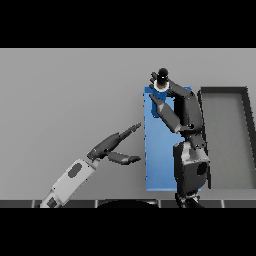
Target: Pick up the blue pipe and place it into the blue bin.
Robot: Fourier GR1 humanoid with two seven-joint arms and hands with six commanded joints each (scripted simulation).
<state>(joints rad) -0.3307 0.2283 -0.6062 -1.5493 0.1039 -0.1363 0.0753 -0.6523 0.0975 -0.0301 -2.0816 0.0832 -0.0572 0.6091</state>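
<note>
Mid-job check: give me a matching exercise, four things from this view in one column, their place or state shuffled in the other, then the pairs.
Things:
1. blue pipe
2. blue bin
3. grey bin
4. left hand

Places or states:
A. open, fingers straight, over the table left of the blue bin
B. farthest right on the table
C. held in the right hand at the blue bin's far end
D. between the left hand and the grey bin

Pairs: 1-C, 2-D, 3-B, 4-A

You have a plain grey tabletop (65, 95) in front of you. The blue bin (159, 165) lies flat on it, long side running away from you. Just right of the blue bin sits a dark grey tray (227, 145), nearly touching it.
</note>
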